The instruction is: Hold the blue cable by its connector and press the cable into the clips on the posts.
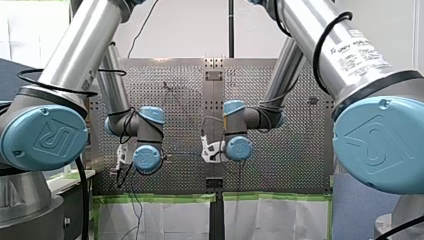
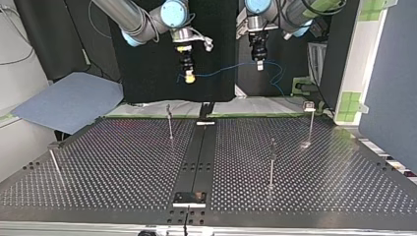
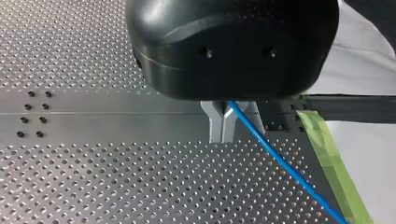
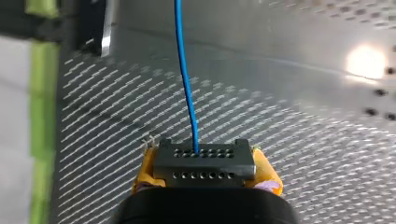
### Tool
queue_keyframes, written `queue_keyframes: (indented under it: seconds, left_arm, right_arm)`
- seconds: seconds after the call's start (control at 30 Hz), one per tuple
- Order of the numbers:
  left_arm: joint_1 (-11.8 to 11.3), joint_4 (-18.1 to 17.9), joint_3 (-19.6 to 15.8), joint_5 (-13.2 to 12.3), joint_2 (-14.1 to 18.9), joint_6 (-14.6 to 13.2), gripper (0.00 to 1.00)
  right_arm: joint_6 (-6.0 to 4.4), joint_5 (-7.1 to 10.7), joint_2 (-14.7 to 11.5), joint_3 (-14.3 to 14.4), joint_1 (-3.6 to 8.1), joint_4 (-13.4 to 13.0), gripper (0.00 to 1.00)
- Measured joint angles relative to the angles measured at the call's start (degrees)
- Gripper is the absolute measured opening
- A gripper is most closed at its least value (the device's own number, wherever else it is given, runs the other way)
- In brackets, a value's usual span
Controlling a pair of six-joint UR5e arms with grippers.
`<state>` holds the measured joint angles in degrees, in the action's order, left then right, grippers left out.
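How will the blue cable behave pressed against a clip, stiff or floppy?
Probably floppy: the blue cable hangs slack between my right gripper and my left gripper, curling beyond it. Thin, so likely light; it may bend aside.

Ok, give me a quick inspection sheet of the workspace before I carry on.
Surface: perforated table, metal, dark strip down its middle.
Job's things: blue cable hangs in the air between both grippers, in no clip; connector is black; thin posts stand apart on the table.
Clutter: nothing seen.
Grippers: right gripper, yellow pads, shut on the connector; left gripper, metal fingers, shut on the blue cable.
Cables: black arm cable loops along my right arm.
Surroundings: green tape at the table's edge; blue sheet at the top view's left.
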<state>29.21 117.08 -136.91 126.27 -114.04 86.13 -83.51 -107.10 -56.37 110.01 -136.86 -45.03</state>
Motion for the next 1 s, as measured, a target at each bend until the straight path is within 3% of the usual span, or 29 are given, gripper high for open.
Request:
queue_keyframes:
  seconds: [0.13,0.43,0.77,1.0]
  left_arm:
    - [0.00,2.11,0.41,0.07,2.12,0.87,0.01]
    - [-0.70,6.32,3.22,1.19,6.36,1.32,0.01]
    - [-1.66,10.82,5.94,4.38,10.82,1.48,0.01]
    - [-2.40,14.16,6.04,5.04,14.16,1.42,0.01]
  right_arm:
    - [0.02,2.14,-1.64,-1.81,-0.19,1.44,0.00]
    - [-0.07,6.16,-2.16,-5.83,-0.83,5.37,0.00]
    - [-0.37,6.60,-3.60,-9.56,-0.83,10.07,0.00]
    - [-1.97,7.59,-7.14,-11.58,-0.67,11.82,0.00]
